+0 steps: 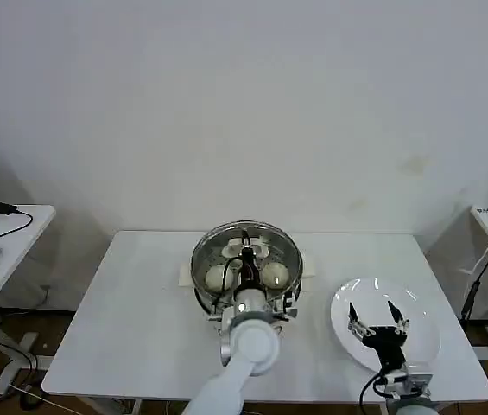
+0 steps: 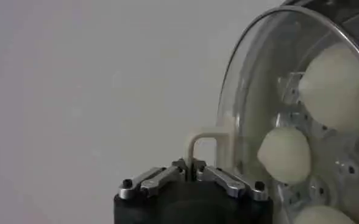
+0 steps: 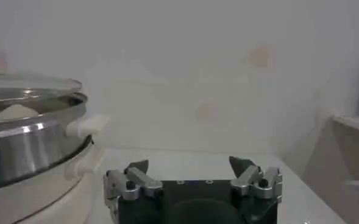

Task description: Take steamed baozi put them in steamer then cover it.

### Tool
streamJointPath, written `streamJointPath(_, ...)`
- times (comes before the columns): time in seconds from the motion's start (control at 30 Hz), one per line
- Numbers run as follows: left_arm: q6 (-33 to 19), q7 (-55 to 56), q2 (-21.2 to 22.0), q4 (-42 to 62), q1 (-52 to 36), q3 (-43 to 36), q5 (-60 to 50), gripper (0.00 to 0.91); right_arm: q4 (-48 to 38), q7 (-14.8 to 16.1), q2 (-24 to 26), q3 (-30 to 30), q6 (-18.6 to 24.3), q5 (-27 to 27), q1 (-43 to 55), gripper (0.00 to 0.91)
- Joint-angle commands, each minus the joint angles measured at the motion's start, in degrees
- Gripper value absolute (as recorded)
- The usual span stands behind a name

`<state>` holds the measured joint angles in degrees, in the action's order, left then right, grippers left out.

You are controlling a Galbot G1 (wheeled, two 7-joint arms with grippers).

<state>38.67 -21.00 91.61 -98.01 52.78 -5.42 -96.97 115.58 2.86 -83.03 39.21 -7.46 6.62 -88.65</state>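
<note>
White table (image 1: 140, 328) holds steamer (image 1: 245, 272); plain wall (image 1: 244, 104) behind.

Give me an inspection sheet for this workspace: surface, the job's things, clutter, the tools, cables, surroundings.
Surface: white table, bare apart from the items below.
Job's things: steamer at table centre, glass lid held just above it; buns visible inside through the lid.
Clutter: white plate with nothing on it, right of the steamer.
Tools: left tool shut on the lid's handle; right tool open over the plate.
Cables: black cable on the side desk to the left; another cable at the right.
Surroundings: plain white wall.
</note>
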Motion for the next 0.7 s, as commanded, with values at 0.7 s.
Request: streamJointPath(0.7,-1.88,2.29,0.44,0.51,1.68,1.27,1.28,0.0,-0.33,0.26,0.11,-0.19,0.78,-0.72,0.05,0.907)
